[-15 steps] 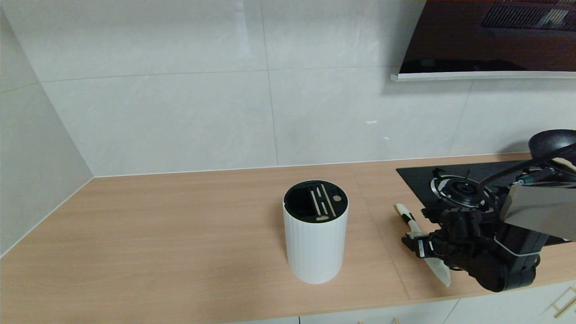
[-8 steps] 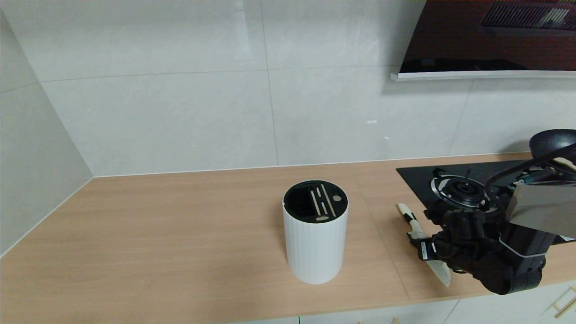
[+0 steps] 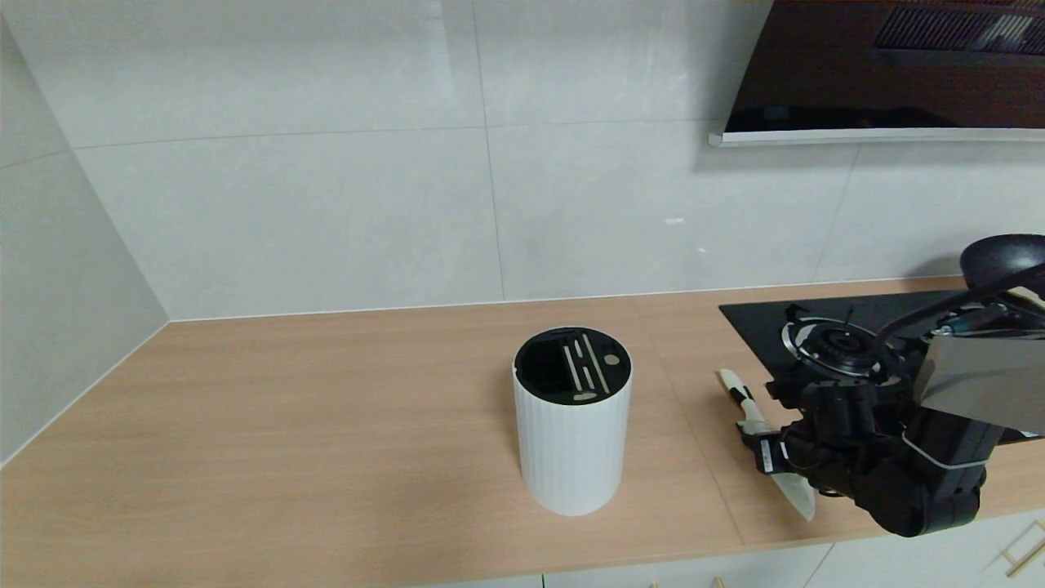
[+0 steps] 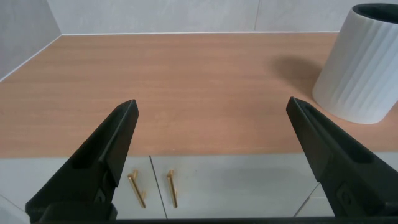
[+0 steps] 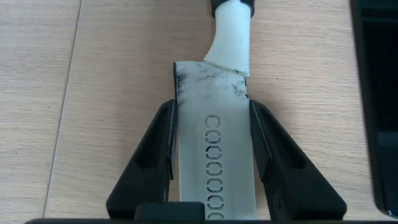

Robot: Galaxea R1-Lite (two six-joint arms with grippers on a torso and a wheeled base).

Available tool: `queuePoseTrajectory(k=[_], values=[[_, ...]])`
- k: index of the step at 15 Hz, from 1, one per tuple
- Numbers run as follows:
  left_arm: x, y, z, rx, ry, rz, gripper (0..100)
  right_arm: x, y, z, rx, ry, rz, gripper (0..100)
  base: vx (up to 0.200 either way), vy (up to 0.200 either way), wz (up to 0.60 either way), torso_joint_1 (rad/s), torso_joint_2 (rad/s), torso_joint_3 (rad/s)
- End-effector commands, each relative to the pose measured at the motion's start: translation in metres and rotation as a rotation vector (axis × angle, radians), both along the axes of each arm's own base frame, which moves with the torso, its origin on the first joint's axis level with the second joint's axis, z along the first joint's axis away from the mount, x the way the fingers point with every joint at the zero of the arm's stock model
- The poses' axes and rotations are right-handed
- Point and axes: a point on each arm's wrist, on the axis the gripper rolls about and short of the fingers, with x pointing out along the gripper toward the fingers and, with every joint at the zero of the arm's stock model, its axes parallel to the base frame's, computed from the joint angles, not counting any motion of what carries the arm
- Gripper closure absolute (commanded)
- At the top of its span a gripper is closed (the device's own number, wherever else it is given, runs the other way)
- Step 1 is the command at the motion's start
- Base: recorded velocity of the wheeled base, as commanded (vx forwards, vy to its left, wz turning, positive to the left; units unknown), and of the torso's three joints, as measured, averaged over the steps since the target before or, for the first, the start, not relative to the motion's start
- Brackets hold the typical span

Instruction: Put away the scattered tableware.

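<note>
My right claw (image 3: 767, 451) is down on the bench (image 3: 326, 408) at the right, just in front of the hob (image 3: 824, 327), and it is clenched across the knife (image 3: 744, 406). In the right wrist view its fingers (image 5: 163, 134) press both long edges of the flat blade, just behind where the white handle begins. The knife's long axis runs from the handle, which points away toward the wall, to the tip, which lies near the bench's front edge; my claw (image 5: 211, 143) sits square across that axis. The knife (image 5: 214, 93) looks to be lying flat on the wood, not yet lifted. The holder (image 3: 571, 441) stands upright to my left, well apart from the knife, with its slots facing up. I judge I must lift the knife, carry it left and turn it tip-down over a slot. My right arm is the nearer one. My left claw (image 4: 211, 109) hangs spread wide at the bench's front edge, holding nothing, with the holder (image 4: 364, 68) beyond it.
</note>
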Motion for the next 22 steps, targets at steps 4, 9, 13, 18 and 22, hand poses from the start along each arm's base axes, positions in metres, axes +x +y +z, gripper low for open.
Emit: queuePoseTrajectory(k=[4,9,13,18,22], values=[[0.000,0.000,0.000,0.010,0.000,0.001,0,-0.013,-0.003,0.077,0.021,-0.194,-0.020,100,0.000,0.000,0.00,0.000,0.00,0.000],[-0.001,0.000,0.006,0.064,-0.008,-0.011,0,-0.044,-0.006,0.157,0.054,-0.403,0.006,100,0.000,0.000,0.00,0.000,0.00,0.000],[0.016,-0.004,0.095,0.064,0.057,-0.182,0,-0.067,0.028,0.237,0.085,-0.443,0.124,100,0.000,0.000,0.00,0.000,0.00,0.000],[0.140,-0.028,0.157,-0.055,0.309,-0.420,0,-0.095,0.087,0.262,0.124,-0.495,0.262,100,0.000,0.000,0.00,0.000,0.00,0.000],[0.221,-0.093,0.160,-0.253,0.202,-0.584,0,-0.134,0.117,0.264,0.156,-0.497,0.315,100,0.000,0.000,0.00,0.000,0.00,0.000]])
